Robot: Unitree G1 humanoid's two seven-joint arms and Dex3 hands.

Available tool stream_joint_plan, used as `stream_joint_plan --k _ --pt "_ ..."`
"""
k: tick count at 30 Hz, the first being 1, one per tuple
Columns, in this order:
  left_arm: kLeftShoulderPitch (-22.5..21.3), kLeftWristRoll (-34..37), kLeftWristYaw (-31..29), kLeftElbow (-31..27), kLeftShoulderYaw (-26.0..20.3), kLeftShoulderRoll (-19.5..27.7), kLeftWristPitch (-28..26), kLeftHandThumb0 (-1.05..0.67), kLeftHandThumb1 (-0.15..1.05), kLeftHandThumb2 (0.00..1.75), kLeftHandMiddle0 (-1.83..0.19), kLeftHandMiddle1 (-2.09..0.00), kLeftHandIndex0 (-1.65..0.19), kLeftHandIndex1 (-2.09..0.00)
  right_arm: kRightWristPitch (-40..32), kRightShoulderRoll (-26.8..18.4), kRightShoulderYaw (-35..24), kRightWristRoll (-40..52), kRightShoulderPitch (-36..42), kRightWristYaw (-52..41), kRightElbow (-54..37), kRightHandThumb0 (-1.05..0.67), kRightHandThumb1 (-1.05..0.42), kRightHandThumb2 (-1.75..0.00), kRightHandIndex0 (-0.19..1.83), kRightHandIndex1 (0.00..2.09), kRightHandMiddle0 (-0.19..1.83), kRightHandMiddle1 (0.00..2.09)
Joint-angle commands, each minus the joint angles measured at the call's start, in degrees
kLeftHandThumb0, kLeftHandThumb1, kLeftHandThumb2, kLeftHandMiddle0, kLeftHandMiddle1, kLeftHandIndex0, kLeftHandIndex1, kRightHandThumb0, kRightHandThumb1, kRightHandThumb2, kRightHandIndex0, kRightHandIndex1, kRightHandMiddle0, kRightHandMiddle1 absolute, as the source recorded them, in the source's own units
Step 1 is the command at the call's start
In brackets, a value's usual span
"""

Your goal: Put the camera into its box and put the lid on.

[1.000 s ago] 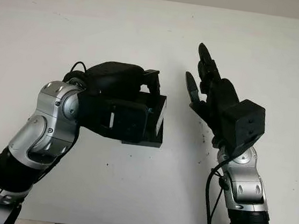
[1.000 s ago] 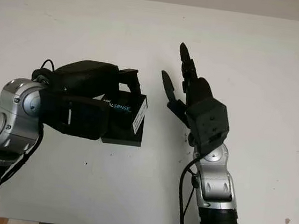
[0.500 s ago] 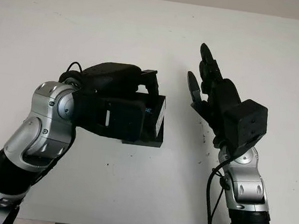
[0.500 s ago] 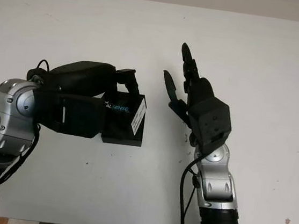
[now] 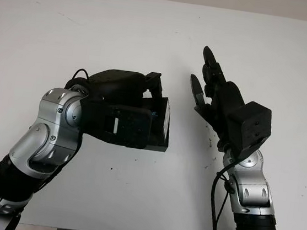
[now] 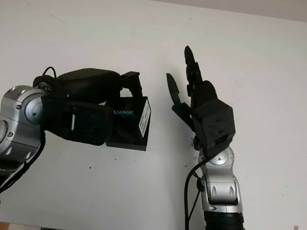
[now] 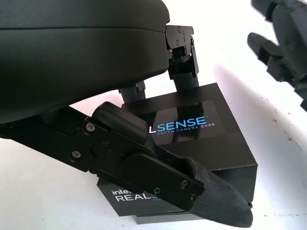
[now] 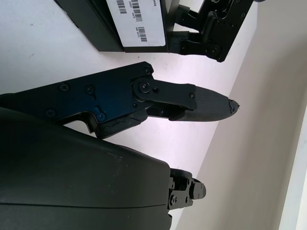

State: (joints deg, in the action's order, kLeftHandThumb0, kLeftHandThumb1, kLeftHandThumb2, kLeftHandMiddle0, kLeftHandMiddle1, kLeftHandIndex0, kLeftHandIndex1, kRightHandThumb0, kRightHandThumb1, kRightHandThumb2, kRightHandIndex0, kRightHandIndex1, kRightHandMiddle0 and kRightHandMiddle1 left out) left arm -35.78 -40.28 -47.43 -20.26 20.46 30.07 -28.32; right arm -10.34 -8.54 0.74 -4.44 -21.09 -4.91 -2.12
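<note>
Gripping the glossy black cardboard camera box (image 5: 155,127), the left hand (image 5: 122,103) has its black fingers (image 7: 182,57) over the far edge and its thumb (image 7: 172,184) across the lid's near side. The box sits on the white table (image 5: 152,31), lid already on; the camera itself is not visible, presumably inside. Judged step: final seating or squaring of the lid, task nearly complete.

The right hand (image 5: 214,94) hangs open, raised just beside the box's labelled end, holding nothing.

Next move likely calls for a release by the left hand without dragging the box, or a light press to confirm the lid is flush.

Legible writing on lid: "SENSE", "DEPTH CAMERA D405"; front face: "intel", "REAL". A white barcode sticker (image 8: 136,21) is on the end face; its print is too small to read.
</note>
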Motion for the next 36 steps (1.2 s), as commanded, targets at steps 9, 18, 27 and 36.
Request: stream_joint_plan --k 9,18,27,36 --pt "0.24 -1.73 -2.77 0.15 4.53 -2.30 -2.41 -0.27 1.03 0.06 -0.80 -2.09 -0.25 -1.92 0.93 0.02 -0.27 0.78 -0.39 -0.39 0.62 -0.74 -1.05 -0.53 -0.06 0.05 -0.03 0.05" --pt "0.39 -1.81 -4.93 -0.49 5.20 -4.46 -6.60 -0.47 1.01 0.06 -0.42 -2.09 -0.28 -1.55 1.71 0.19 -0.07 0.64 -0.23 -0.02 1.21 -0.73 -1.05 -0.53 -0.06 0.05 -0.02 0.06" --pt "-1.52 1.04 -11.40 -6.28 7.03 -5.55 -20.52 -0.62 1.05 0.20 -0.24 -1.67 0.15 -0.26 1.75 0.15 -0.26 1.47 -0.28 -0.52 1.43 -0.72 -1.05 -0.52 -0.06 0.05 -0.02 0.05" --pt "-8.09 3.14 -15.64 -11.34 13.58 -2.25 -36.13 -0.60 1.05 0.21 -0.39 -1.69 0.19 0.00 2.07 0.01 -0.25 1.47 -0.52 -0.80 2.37 -0.73 -1.05 -0.52 -0.06 0.05 -0.03 0.05"
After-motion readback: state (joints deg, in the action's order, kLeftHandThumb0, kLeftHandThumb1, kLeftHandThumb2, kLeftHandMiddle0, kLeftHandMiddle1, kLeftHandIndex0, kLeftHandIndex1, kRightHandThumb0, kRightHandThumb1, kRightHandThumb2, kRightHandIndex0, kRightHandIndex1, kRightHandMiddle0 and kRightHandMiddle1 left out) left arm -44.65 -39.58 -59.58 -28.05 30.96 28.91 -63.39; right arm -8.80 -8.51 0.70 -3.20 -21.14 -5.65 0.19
